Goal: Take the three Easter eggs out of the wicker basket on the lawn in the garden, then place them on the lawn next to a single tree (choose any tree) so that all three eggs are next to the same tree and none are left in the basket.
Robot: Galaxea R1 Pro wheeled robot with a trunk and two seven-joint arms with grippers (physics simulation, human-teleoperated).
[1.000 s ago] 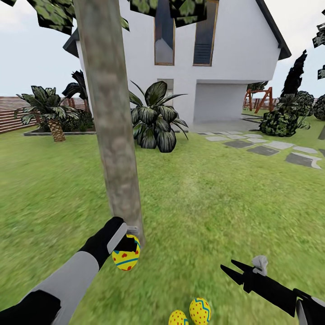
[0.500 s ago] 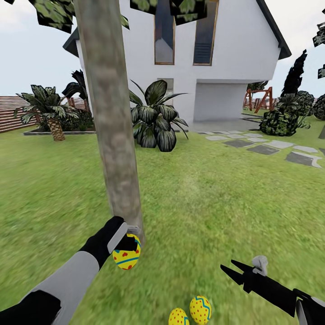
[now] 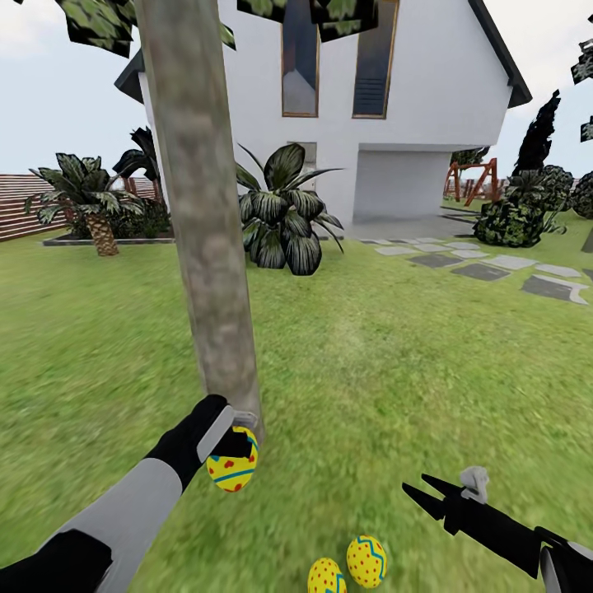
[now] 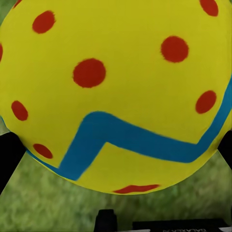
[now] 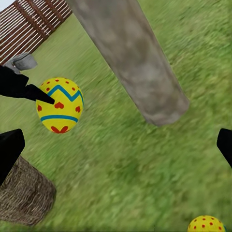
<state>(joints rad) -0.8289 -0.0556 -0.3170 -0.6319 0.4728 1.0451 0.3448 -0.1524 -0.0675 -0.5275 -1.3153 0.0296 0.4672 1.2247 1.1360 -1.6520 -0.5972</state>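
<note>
Where the head camera looks out over the garden, the lawn [image 3: 387,346] takes up most of the ground, running back to a white house [image 3: 412,107] whose roof peak is cut off by the frame's top. Grey stepping stones [image 3: 486,272] cross the grass at the right, and a slatted fence [image 3: 25,206] shows at the far left, partly behind a short palm [image 3: 91,202]. A broad-leaved shrub [image 3: 284,214] stands before the house wall.

Next in size is the tree [image 3: 202,206]: its mottled trunk rises out of the frame, so only scraps of canopy show along the upper edge. Its foot meets the grass just beside the left gripper [image 3: 235,441], which partly hides it.

That gripper is clamped on one Easter egg [image 3: 231,469], held above the grass close to the trunk base; the wrist camera sees the egg's yellow shell so near that the fingers appear only as dark slivers at its sides. From the right wrist camera the wicker basket [image 5: 24,195] shows as a cropped brown side wall, its inside unseen.

The right gripper [image 3: 418,487] hangs low over the grass with its fingers apart and nothing between them.

Two more eggs [image 3: 366,562] lie touching on the lawn near the tree, the nearer one cut by the bottom edge.
</note>
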